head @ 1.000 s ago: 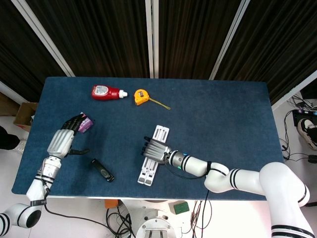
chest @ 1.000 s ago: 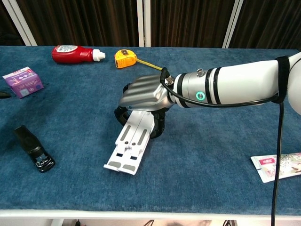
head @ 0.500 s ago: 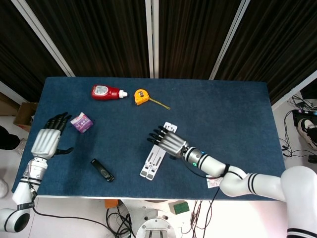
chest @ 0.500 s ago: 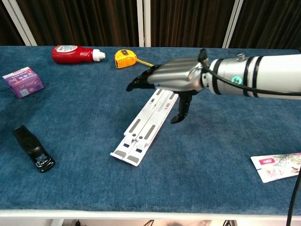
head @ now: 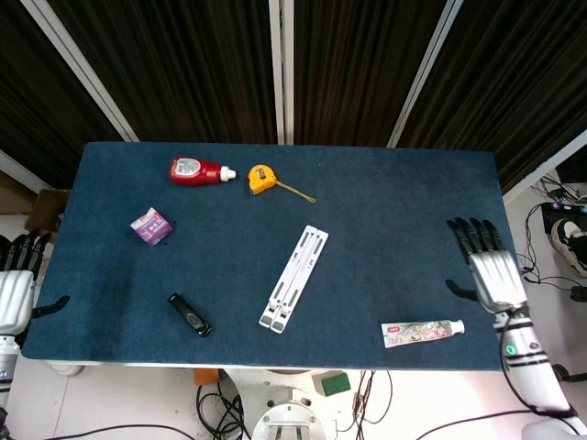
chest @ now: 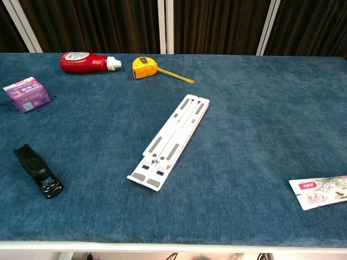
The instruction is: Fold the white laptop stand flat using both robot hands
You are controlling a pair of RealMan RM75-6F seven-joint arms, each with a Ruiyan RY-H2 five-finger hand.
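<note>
**Legible text: none confirmed**

Purple box [chest: 26, 93], left side of the table: printed lettering on its top face, too small to make out. Capped tube [chest: 321, 191] at the right front edge: a small pink label and print, unreadable. Red bottle [chest: 87, 62] at the back: a round label on its side, blurred. Yellow tape measure [chest: 144, 67]: dark face marking, no characters resolvable.
</note>
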